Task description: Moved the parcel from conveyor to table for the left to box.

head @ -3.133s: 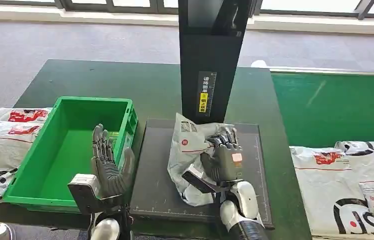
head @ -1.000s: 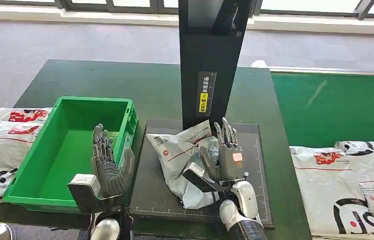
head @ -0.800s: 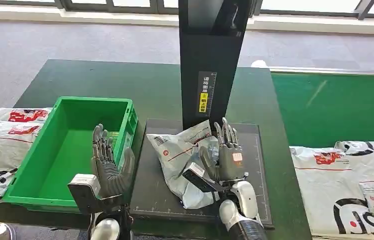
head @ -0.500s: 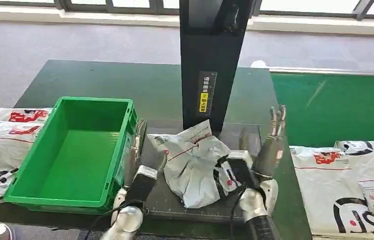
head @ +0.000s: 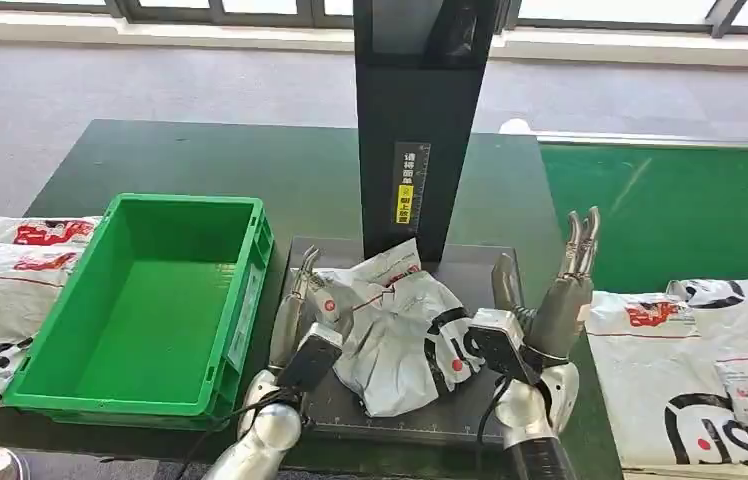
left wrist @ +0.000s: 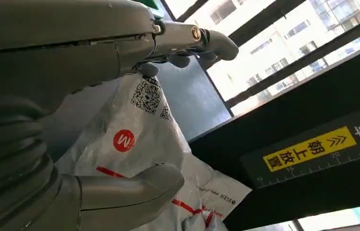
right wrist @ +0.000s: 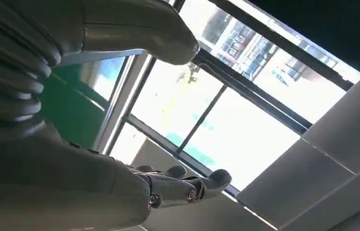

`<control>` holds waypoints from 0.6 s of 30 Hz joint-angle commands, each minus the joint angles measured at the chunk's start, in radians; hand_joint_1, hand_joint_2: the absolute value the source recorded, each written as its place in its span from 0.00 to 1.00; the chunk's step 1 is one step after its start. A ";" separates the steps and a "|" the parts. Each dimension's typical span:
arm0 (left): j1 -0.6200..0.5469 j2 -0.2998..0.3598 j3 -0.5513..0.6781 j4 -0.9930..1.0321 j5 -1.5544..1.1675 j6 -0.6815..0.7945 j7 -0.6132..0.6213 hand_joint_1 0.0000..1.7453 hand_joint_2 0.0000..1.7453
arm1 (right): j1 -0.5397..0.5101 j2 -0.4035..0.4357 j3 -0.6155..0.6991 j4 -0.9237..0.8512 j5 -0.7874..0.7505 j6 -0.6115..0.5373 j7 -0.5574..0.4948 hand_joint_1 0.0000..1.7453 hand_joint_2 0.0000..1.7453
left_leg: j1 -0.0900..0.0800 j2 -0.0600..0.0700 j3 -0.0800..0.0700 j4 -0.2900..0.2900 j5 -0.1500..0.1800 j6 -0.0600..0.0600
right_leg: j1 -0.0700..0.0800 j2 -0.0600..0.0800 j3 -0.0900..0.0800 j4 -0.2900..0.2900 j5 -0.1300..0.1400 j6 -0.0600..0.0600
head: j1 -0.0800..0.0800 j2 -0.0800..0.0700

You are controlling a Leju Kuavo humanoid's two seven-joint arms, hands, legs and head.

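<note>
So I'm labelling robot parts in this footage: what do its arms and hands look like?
Both arms are silver with rounded metallic joints and a black cable near each wrist. The left hand and right hand are grey with slim, darker fingers; a boxy dark wrist module with a pale face sits behind each. In the left wrist view the hand has a ribbed grey cover and a thick thumb.

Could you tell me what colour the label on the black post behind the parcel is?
Yellow with dark characters; the label shows best in the left wrist view.

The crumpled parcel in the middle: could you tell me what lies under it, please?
The parcel lies on a dark gridded mat on the green table. The mat beneath it is covered.
</note>
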 commanded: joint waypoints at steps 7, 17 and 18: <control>-0.134 -0.058 -0.046 0.231 -0.233 -0.040 0.120 0.00 1.00 | -0.013 -0.015 -0.059 0.033 0.000 0.003 0.002 0.00 1.00 | 0.000 -0.004 -0.001 0.000 0.001 0.000 | 0.000 -0.005 0.001 -0.001 0.000 0.000 | 0.000 0.000; -0.179 -0.058 -0.227 0.355 -0.193 -0.076 0.179 0.00 1.00 | -0.004 -0.005 -0.069 0.038 0.013 0.003 0.002 0.00 1.00 | -0.001 -0.005 0.001 -0.002 0.001 0.000 | 0.000 -0.006 0.003 -0.002 -0.001 0.000 | 0.000 0.000; -0.180 -0.058 -0.235 0.360 -0.190 -0.083 0.182 0.00 1.00 | -0.004 -0.005 -0.068 0.039 0.014 0.003 0.002 0.00 1.00 | 0.000 -0.004 0.000 -0.001 0.001 0.000 | 0.000 -0.005 0.002 -0.001 -0.001 0.000 | 0.000 0.000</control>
